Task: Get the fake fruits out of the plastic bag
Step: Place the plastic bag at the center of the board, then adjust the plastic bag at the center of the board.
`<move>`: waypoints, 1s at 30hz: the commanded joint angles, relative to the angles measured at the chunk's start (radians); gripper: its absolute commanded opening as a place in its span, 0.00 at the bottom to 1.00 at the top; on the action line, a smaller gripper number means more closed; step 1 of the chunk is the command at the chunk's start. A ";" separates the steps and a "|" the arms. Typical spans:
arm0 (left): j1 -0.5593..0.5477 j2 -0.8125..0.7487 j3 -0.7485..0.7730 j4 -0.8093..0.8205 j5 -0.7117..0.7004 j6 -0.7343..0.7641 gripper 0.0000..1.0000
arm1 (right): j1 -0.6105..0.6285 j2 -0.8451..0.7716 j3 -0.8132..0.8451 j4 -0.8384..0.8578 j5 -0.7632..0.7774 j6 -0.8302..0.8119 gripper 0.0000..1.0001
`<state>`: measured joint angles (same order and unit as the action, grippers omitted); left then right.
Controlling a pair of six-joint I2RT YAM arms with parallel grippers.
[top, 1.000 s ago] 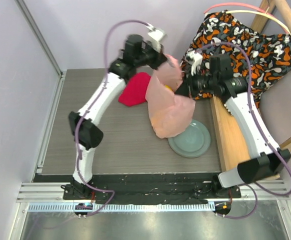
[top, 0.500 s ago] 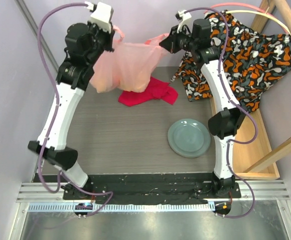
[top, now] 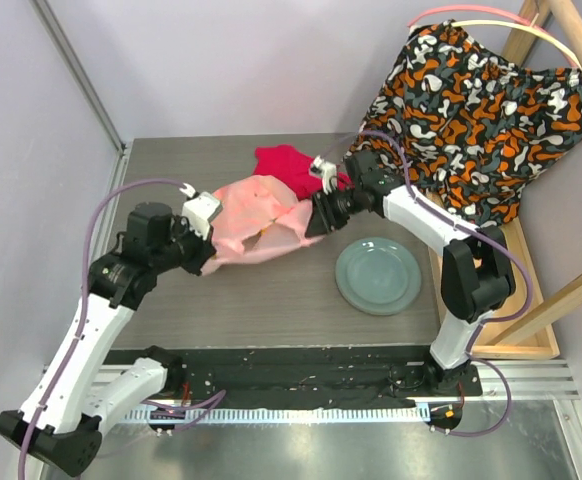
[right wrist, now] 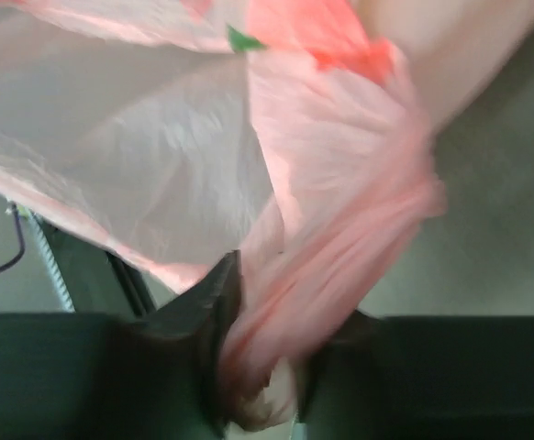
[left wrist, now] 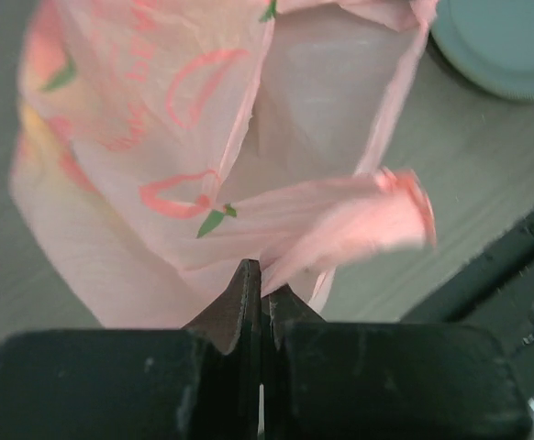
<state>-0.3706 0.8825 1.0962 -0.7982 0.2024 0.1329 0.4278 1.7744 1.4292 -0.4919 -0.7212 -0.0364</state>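
— Left gripper (left wrist: 260, 275): jaws pressed together, with a thin fold of the plastic bag (left wrist: 157, 137) pinched at the tips.
— Right side?
— Right gripper (right wrist: 267, 367): jaws partly apart, a thick twisted bunch of the same bag wedged between them.
— Bag position?
— Spread low between the two grippers, mid-table (top: 241, 300). Its far corner is against the red cloth (top: 289, 162). The plate (top: 378, 276) is near the right gripper, apart from the bag.
— Material?
— Thin translucent pale-pink film, crinkled, with long soft creases. It's printed with red fruit outlines and small green leaves. The table is grey wood-grain. The plate is round, smooth and grey-green. The red cloth is matte and rumpled.
— Fake fruits?
— Can't tell. A yellow-orange tint shows through the film at the left of the left wrist view. It could be one, or just print.
— Counts?
— Two grippers, one bag, one plate, one red cloth. Plus one blotchy orange-black-white fabric (top: 471, 100) draped at the right.
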 commanded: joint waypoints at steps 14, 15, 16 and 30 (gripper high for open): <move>0.087 -0.112 0.037 -0.121 0.014 -0.171 0.00 | 0.178 -0.293 0.283 -0.254 0.118 -0.284 0.69; 0.090 -0.120 0.040 -0.127 0.000 -0.168 0.00 | 0.199 -0.256 0.274 -0.254 0.115 -0.296 0.67; 0.091 -0.128 0.042 -0.127 -0.017 -0.161 0.00 | 0.215 -0.235 0.267 -0.254 0.106 -0.321 0.63; 0.200 -0.247 0.080 -0.269 -0.061 -0.090 0.00 | 0.328 0.164 0.329 0.121 0.348 -0.160 0.47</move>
<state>-0.1917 0.6899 1.1473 -0.9974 0.1463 0.0128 0.7109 1.9179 1.6840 -0.5804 -0.5564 -0.2939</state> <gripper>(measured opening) 0.013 0.452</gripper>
